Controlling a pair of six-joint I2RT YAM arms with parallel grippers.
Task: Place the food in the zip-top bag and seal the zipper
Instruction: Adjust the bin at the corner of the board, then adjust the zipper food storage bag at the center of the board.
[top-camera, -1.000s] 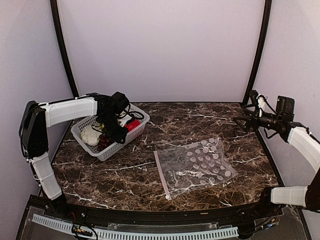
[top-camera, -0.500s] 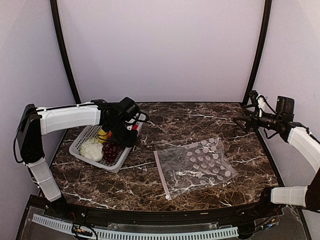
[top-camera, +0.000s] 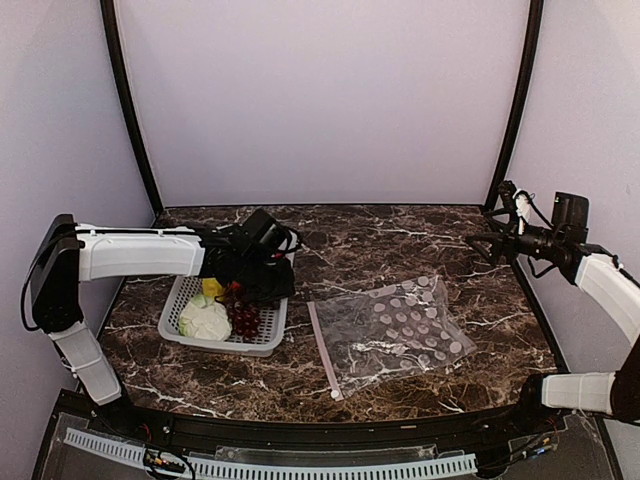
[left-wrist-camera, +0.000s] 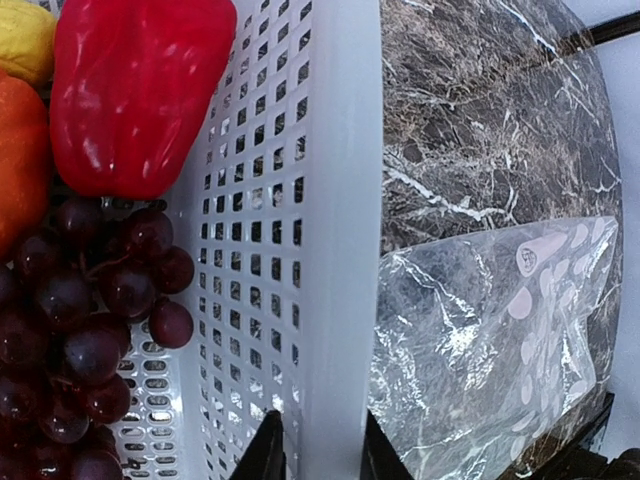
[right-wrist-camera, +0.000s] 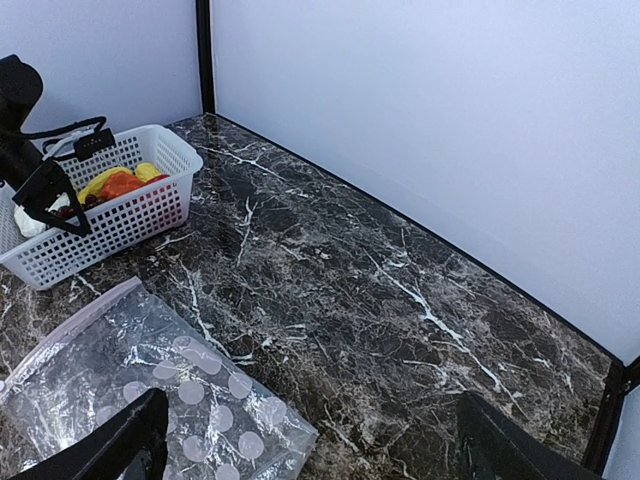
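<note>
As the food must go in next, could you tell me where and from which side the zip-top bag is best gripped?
Probably the zipper, the pinkish-white strip along the zip-top bag's edge nearest the basket, approached from that side, low over the table. The bag lies flat and limp, so its dotted film offers little to pinch; the strip is a likely firmer, exposed edge.
</note>
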